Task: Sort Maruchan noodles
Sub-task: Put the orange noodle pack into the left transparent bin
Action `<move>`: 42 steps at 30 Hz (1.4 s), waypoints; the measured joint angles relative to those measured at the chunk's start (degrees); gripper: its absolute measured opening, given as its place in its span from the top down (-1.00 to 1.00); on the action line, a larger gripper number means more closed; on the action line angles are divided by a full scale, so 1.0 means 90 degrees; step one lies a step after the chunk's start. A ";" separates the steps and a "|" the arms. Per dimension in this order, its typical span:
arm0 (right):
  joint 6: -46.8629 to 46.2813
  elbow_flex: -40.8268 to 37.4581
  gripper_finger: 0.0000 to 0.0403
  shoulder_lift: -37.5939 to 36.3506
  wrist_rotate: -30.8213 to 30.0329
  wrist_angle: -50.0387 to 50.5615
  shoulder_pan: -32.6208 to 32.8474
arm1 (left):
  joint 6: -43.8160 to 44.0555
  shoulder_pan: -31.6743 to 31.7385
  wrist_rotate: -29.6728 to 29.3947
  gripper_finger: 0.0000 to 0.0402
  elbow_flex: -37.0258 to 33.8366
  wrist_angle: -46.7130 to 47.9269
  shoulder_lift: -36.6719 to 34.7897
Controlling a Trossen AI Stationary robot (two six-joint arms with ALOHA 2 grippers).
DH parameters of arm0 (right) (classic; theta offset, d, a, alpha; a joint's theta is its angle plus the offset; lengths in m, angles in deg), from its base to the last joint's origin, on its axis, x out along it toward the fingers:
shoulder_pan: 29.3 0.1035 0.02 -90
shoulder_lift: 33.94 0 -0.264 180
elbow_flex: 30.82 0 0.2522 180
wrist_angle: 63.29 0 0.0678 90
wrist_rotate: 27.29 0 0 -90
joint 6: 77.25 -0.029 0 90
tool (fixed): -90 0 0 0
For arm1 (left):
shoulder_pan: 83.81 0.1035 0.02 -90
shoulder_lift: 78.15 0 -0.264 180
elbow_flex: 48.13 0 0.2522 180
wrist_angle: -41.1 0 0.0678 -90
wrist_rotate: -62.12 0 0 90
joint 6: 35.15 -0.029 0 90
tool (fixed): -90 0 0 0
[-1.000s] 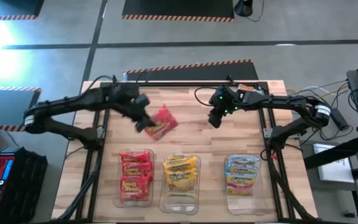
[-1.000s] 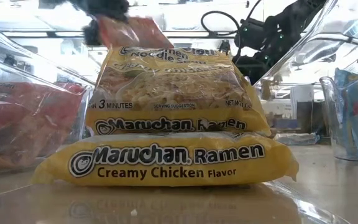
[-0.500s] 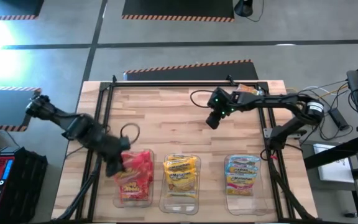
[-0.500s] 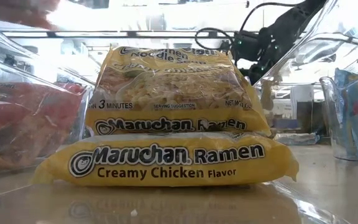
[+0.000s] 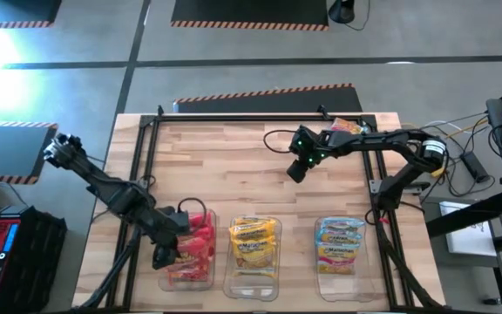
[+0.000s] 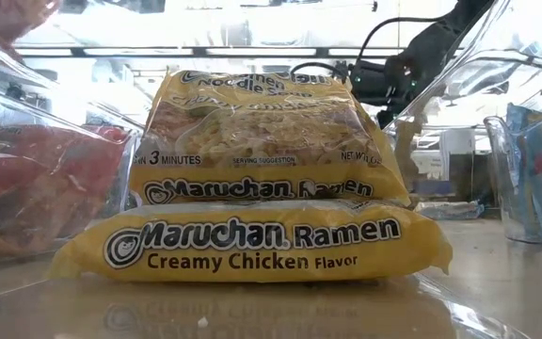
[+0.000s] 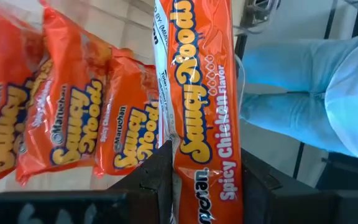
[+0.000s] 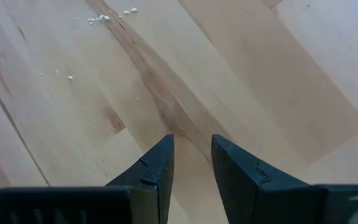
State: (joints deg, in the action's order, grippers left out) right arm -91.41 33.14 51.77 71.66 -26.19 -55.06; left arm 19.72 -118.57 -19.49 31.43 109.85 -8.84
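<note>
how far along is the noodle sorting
Nearly done: yellow packets and blue packets sit in their bins. The left gripper holds the red packet over the red bin, unreleased. The right gripper hovers empty; one loose packet is visible at the far table edge.

Bright overhead light, floor glare upper left, blurred low-view background

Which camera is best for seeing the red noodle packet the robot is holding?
The left wrist view: the held red packet fills it, pinched between the left gripper fingers, label readable. The high view shows it small over the left bin. The low view shows only a blurred corner; the right wrist view, none.
</note>
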 joint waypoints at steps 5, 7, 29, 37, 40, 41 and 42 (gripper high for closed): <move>0.0051 0.0000 0.51 0.0000 0.0000 -0.0004 0.0000 | -0.0056 -0.0099 0.0006 0.50 0.0000 -0.0140 0.0187; 0.0119 0.0000 0.51 0.0000 0.0000 -0.0004 0.0000 | -0.0021 -0.0137 0.0007 0.50 0.0000 -0.0322 0.0258; 0.0985 0.0000 0.51 -0.0005 0.0063 0.0050 0.0000 | 0.1365 -0.0312 0.0120 0.50 0.0097 -0.0694 0.0789; 0.0994 0.0000 0.51 -0.0005 0.0063 0.0048 0.0000 | 0.1465 -0.0468 0.0135 0.50 -0.0032 -0.0671 0.1008; 0.1027 0.0000 0.51 -0.0006 0.0061 0.0047 0.0000 | 0.1429 -0.0481 0.0135 0.50 -0.0032 -0.0671 0.1123; 0.1026 0.0000 0.51 -0.0007 0.0061 0.0047 0.0000 | 0.1432 -0.0481 0.0135 0.50 -0.0032 -0.0676 0.1172; 0.1026 0.0000 0.51 -0.0007 0.0061 0.0047 0.0000 | 0.1442 -0.0481 0.0135 0.50 -0.0032 -0.0693 0.1222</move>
State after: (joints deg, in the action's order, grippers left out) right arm -82.17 33.14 51.71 72.20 -25.76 -55.06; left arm 32.69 -122.90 -18.28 31.15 103.61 2.16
